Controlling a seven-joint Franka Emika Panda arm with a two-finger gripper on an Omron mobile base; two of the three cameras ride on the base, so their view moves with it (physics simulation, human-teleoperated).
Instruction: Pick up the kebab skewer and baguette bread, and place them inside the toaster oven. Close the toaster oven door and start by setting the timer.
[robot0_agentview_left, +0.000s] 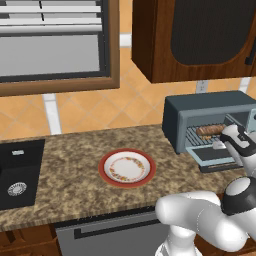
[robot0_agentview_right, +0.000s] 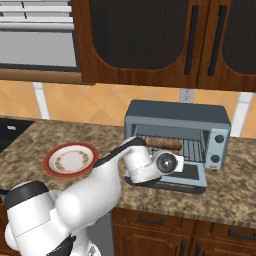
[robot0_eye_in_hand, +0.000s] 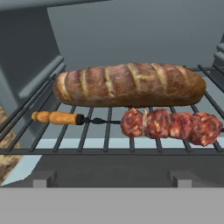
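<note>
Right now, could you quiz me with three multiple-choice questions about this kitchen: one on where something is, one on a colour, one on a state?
1. Where does the baguette bread lie?
A. on the plate
B. on the rack in the toaster oven
C. in the sink

2. What colour is the rim of the plate?
A. red
B. green
C. black

3. How is the toaster oven door?
A. shut
B. dropped open
C. taken off

Answers:
1 B, the hand view shows it on the wire bars behind the kebab skewer.
2 A, a red band rings the pale centre.
3 B, it lies flat in front of the oven.
</note>
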